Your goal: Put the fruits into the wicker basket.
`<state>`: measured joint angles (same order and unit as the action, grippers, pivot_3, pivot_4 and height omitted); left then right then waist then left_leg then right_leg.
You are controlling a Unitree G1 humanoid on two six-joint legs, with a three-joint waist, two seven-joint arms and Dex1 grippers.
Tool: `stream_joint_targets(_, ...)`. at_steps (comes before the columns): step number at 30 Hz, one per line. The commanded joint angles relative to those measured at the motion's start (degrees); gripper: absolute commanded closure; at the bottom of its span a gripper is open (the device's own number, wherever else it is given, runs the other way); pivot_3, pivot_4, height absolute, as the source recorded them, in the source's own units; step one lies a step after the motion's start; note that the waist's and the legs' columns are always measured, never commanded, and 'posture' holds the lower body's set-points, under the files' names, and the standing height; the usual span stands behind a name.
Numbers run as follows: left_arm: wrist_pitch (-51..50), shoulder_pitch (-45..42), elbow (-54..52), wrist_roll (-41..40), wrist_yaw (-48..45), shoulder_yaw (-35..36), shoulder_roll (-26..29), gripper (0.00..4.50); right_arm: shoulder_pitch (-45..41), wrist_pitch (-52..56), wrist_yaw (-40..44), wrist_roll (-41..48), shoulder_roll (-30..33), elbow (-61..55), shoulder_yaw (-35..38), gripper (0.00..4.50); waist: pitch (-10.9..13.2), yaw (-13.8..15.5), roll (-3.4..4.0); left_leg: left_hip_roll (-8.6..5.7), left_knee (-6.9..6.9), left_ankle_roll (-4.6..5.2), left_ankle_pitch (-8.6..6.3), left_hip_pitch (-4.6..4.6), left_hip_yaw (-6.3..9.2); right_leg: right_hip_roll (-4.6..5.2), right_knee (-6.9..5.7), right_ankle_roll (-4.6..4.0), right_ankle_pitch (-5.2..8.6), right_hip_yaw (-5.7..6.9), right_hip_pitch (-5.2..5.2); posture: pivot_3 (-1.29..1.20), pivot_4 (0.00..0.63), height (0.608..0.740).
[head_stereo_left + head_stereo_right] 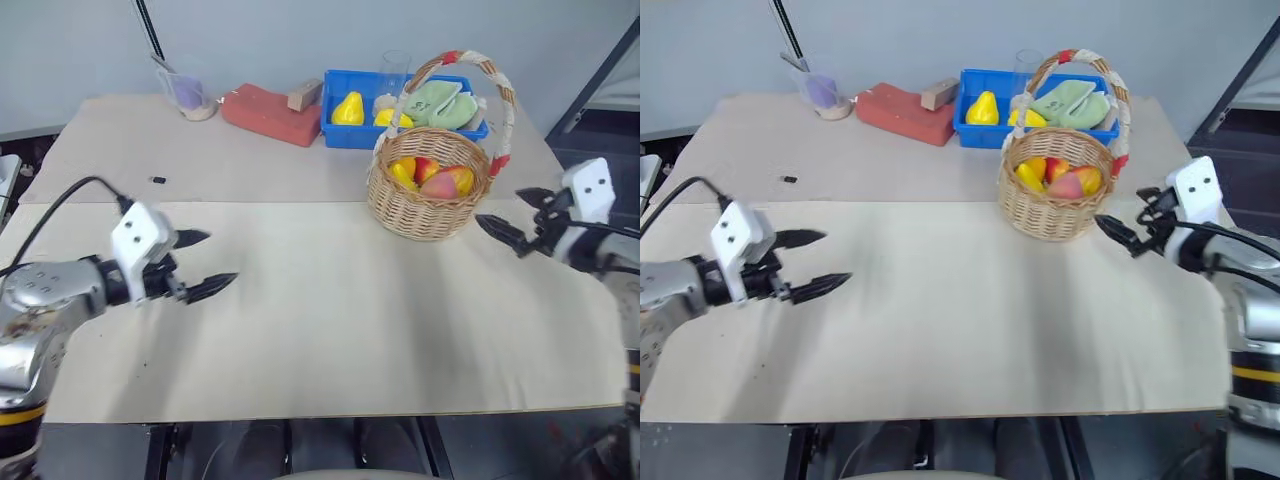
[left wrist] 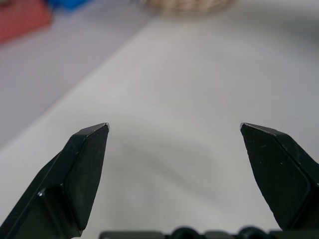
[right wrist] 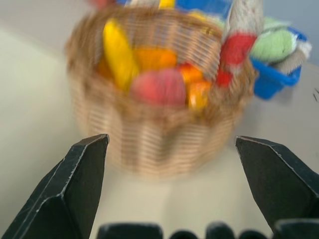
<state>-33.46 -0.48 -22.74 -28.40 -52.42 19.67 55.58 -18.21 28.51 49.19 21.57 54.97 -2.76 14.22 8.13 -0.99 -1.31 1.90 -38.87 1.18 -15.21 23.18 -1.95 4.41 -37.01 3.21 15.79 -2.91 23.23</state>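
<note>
Fingers are spread wide and empty on both the right gripper (image 1: 522,218) and the left gripper (image 1: 205,262). The banana (image 1: 403,172) and peach (image 1: 440,184) are seen inside the wicker basket (image 1: 425,215), at 9 o'clock of the right gripper. The blue tray (image 1: 338,133) is set at 11 o'clock of the basket.

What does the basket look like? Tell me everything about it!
The wicker basket is a round bowl woven from tan wicker, with a tall arched handle wrapped in white and red bands. It stands upright on the pale table, just in front of the blue tray. Inside lie the yellow banana and pinkish-red peach, among other red and orange fruit. The right gripper is open beside it, not touching.
</note>
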Motion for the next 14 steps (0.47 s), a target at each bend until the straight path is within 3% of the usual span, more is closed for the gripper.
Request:
stream_joint_targets(1, 3.16, 7.2, 0.91, 3.32, -3.55, 8.96, 2.71, 0.0, 2.91, -0.37, 10.69, 2.73, 6.05, -4.79, 1.17, 0.04, 0.0, 0.03, 0.0, 0.03, 0.01, 0.02, -0.01, -0.07, 0.01, -0.02, 0.01, -0.01, 0.0, 0.02, -0.07, 0.0, 0.15, 0.74)
stream_joint_targets(5, 5.42, 10.03, 2.85, 4.31, -4.27, 11.98, 2.71, 0.0, 1.75, -2.32, 13.54, 1.67, 8.2, -2.6, -0.15, 0.04, 0.01, 0.34, 0.0, 0.04, 0.01, 0.02, -0.03, -0.17, -0.07, 0.02, 0.13, -0.05, 0.03, 0.02, -0.13, 0.0, 0.15, 0.74)
stream_joint_targets(14, 3.07, 9.52, 2.66, 3.74, -3.46, 11.8, 2.71, 0.0, -2.2, -3.63, 16.45, -0.29, 8.06, 0.68, -2.98, 0.04, 0.0, 0.9, 0.0, 0.02, 0.0, 0.02, -0.04, -0.08, -0.08, 0.04, 0.03, -0.05, 0.03, 0.04, -0.02, 0.0, 0.15, 0.74)
